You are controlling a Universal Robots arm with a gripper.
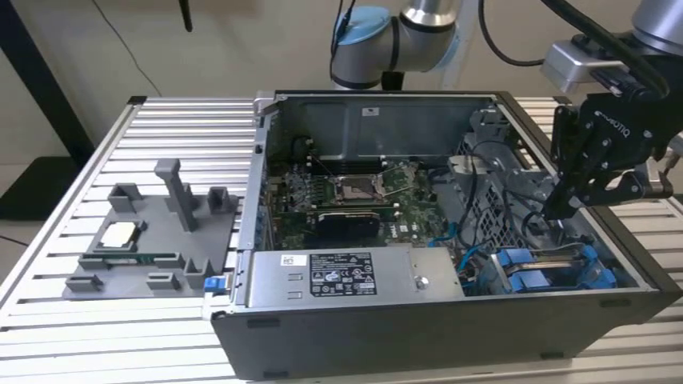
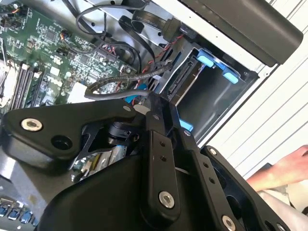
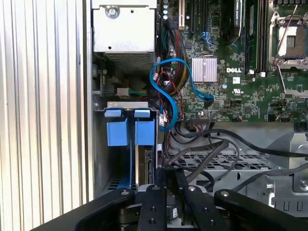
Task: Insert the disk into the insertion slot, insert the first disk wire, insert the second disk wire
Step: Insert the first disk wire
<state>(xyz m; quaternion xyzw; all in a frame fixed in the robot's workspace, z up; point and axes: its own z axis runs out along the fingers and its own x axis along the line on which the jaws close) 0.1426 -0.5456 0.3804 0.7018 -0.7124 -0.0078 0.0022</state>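
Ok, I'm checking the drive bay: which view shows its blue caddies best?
The first wrist view: both blue caddies face the camera side by side, unblocked. At the exterior view's right they sit small in the case's corner; the second wrist view catches two of their blue tabs.

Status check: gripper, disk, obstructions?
Gripper over drive bay. Disk in blue caddy sits in bay slot. Blue cable loops beside bay, black cables near gripper.

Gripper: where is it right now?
In the exterior view the gripper hangs at the right, over the open case's right end, above the blue caddies.
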